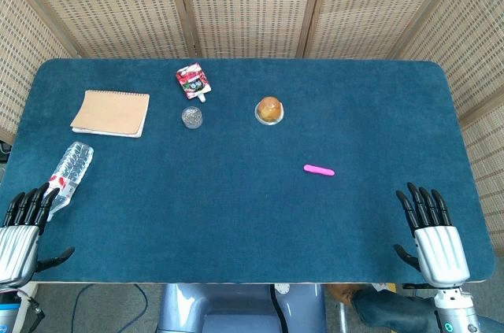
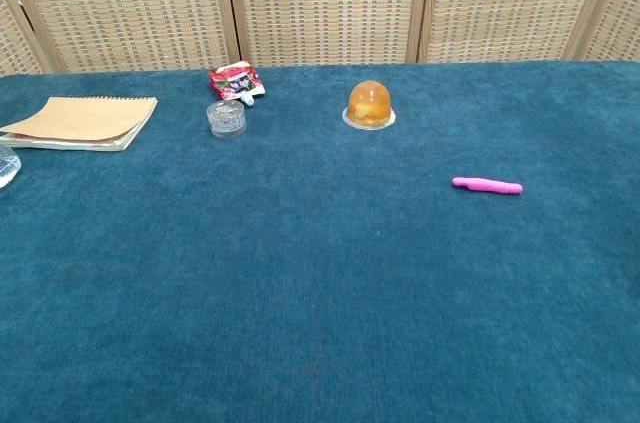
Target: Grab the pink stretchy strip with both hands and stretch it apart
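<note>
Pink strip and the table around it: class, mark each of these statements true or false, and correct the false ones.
1. The pink strip lies flat on the blue table, held by neither hand. True.
2. The right hand is gripping the strip. False: it rests near the table's front edge, fingers apart, holding nothing.
3. The strip lies nearer the right hand than the left hand. True.
4. The notebook sits right beside the strip. False: it is far off on the left side of the table.
5. The clear plastic bottle stands upright. False: it lies on its side near the left hand.
</note>
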Action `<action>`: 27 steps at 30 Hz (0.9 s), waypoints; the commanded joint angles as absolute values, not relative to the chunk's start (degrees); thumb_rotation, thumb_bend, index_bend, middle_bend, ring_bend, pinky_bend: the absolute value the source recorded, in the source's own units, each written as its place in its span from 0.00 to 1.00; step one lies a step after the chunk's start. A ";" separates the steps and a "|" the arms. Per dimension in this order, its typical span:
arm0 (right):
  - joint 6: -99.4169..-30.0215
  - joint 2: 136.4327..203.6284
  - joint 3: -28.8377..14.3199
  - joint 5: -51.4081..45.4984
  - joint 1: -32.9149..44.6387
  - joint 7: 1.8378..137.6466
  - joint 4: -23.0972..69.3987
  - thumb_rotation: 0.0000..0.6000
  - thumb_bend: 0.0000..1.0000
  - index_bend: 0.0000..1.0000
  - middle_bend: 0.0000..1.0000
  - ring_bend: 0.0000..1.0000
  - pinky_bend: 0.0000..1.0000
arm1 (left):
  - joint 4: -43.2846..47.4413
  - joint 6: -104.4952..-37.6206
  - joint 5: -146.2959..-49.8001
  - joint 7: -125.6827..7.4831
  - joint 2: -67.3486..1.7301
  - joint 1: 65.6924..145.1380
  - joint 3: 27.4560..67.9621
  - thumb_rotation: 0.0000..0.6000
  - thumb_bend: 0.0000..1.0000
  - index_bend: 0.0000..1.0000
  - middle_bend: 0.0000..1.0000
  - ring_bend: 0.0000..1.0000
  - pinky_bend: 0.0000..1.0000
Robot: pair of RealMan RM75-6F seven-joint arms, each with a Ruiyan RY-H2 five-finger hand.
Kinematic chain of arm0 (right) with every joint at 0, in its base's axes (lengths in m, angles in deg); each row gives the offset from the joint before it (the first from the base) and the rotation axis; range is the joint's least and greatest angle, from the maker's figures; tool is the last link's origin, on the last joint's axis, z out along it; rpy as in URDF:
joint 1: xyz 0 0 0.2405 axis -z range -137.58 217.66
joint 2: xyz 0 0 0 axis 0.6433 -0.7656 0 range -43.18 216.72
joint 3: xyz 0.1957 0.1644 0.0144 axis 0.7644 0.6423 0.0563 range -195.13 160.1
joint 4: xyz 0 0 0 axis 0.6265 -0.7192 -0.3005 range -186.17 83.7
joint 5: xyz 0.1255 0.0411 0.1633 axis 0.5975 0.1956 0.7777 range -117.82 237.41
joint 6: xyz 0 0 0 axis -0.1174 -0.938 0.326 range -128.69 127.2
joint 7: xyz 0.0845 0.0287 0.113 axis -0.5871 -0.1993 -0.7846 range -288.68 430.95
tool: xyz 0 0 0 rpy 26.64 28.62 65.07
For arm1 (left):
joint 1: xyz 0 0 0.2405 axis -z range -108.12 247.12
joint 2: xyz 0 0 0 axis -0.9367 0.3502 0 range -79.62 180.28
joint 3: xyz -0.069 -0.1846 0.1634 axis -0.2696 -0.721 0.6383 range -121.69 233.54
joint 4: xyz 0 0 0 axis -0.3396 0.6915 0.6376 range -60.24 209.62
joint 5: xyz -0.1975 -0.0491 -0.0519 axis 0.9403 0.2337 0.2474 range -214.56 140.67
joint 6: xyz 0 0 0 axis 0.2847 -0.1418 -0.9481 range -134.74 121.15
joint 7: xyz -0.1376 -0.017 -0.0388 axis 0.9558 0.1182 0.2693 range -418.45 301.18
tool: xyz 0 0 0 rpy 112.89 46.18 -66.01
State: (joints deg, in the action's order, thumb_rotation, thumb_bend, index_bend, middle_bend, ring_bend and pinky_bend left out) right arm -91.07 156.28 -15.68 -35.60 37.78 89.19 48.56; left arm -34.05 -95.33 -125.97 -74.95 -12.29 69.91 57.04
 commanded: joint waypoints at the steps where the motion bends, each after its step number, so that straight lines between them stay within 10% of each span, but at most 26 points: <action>1: -90.62 156.19 -15.77 -35.33 37.67 88.80 48.65 1.00 0.00 0.00 0.00 0.00 0.00 | -34.14 -95.34 -125.92 -75.07 -12.27 69.89 57.00 1.00 0.00 0.00 0.00 0.00 0.00; 12: -87.40 156.82 -14.81 -32.61 36.13 88.34 48.31 1.00 0.00 0.00 0.00 0.00 0.00 | -33.83 -94.70 -125.66 -75.95 -12.82 70.46 56.40 1.00 0.00 0.00 0.00 0.00 0.00; 20: -69.18 157.22 -8.23 -22.79 24.38 85.16 47.83 1.00 0.02 0.17 0.00 0.00 0.00 | -32.25 -93.40 -123.73 -77.19 -14.47 71.54 55.13 1.00 0.00 0.00 0.00 0.00 0.00; 27: -55.40 163.12 -1.56 -10.37 14.12 81.25 40.00 1.00 0.25 0.33 0.00 0.00 0.00 | -31.08 -91.99 -120.66 -79.20 -16.10 72.53 53.76 1.00 0.00 0.00 0.00 0.00 0.00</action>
State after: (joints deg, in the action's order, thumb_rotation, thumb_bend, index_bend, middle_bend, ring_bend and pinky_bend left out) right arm -60.70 159.49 -5.36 -16.00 19.24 83.26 44.78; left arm -31.47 -92.42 -121.49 -78.63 -15.63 72.23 54.19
